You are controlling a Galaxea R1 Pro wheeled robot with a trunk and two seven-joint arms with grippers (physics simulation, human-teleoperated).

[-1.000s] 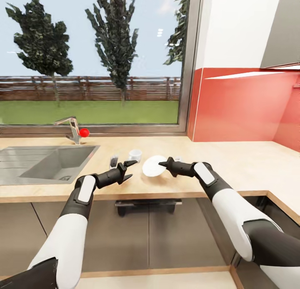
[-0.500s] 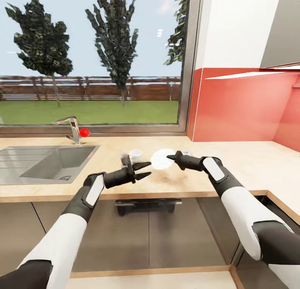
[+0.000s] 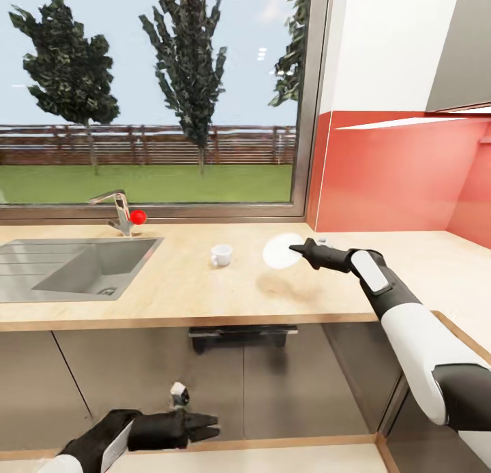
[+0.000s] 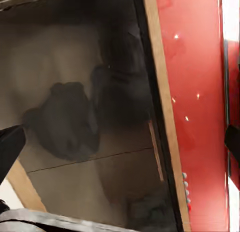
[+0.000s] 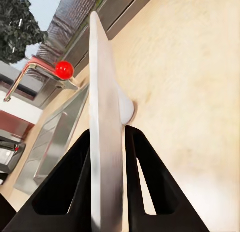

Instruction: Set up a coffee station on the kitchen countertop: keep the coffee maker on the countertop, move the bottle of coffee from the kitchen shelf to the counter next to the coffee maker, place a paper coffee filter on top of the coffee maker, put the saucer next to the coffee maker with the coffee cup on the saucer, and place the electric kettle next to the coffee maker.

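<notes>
My right gripper (image 3: 298, 250) is shut on the rim of the white saucer (image 3: 279, 252) and holds it on edge, tilted, a little above the wooden countertop (image 3: 204, 292). In the right wrist view the saucer (image 5: 102, 91) stands edge-on between the two black fingers (image 5: 70, 182). A small white coffee cup (image 3: 221, 255) sits upright on the counter, left of the saucer and apart from it. My left gripper (image 3: 206, 429) hangs low in front of the grey cabinet fronts, below the counter's edge, open and holding nothing.
A steel sink (image 3: 75, 265) with a tap and red knob (image 3: 138, 217) takes up the counter's left part. A red backsplash (image 3: 395, 173) lines the wall at the right, where the counter turns a corner. A dark handle (image 3: 242, 335) sits under the counter's edge.
My left arm has dropped from counter height to well below the counter's edge. My right gripper has carried the saucer to the right and farther back, and with my left gripper out of the way the cup now stands in plain sight.
</notes>
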